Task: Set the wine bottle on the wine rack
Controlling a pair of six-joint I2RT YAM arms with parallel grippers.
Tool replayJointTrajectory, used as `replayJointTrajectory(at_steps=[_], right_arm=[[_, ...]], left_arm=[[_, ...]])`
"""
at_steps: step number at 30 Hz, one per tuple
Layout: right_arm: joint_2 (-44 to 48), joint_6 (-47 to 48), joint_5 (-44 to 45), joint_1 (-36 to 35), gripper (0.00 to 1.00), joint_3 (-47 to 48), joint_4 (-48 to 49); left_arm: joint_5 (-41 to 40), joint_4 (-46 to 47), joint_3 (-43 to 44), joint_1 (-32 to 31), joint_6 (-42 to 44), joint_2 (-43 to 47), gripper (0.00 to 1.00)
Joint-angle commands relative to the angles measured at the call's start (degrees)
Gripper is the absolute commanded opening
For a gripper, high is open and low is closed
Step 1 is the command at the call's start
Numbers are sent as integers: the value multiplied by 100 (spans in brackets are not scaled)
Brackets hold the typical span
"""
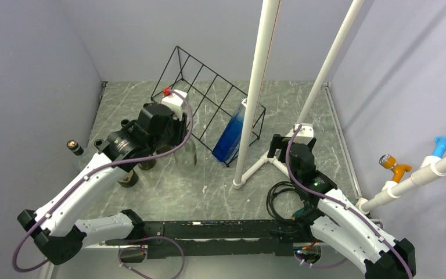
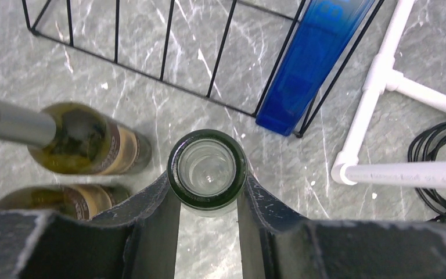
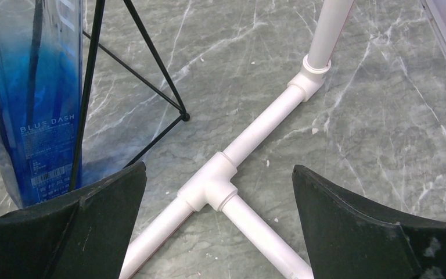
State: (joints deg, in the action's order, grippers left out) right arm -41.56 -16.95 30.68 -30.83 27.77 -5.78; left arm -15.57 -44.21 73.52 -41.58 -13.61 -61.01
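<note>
**Left claw clamped on the wine bottle neck, rack just ahead**

The left claw (image 2: 208,181) is closed on the neck of the upright wine bottle (image 2: 207,167), which is just in front of the wine rack (image 2: 151,77) and not yet on it. The right claw (image 3: 218,168) is spread apart, holds nothing and hangs over the white pipe frame (image 3: 255,131). To do the step well, lift straight up to clear the two neighbouring bottles (image 2: 90,139), tilt the bottle to match the slanted bars, and choose a slot away from the blue bottle (image 2: 308,64) already in the rack's end slot. The wrist view hides the bottle's body and base. Whether the bottle stands on the table or hangs free cannot be told.
</note>
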Motion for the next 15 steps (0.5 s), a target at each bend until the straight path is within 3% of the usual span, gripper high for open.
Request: replayJointTrajectory(at_steps=[1,15], right_arm=[[68,-63,-88,7,100,-6,349],[104,-54,-132,11,100,-1,375]], left_arm=[[-13,1380,796,-8,344,-319,0],[-205,1654,2301,66,819,-2209,0]])
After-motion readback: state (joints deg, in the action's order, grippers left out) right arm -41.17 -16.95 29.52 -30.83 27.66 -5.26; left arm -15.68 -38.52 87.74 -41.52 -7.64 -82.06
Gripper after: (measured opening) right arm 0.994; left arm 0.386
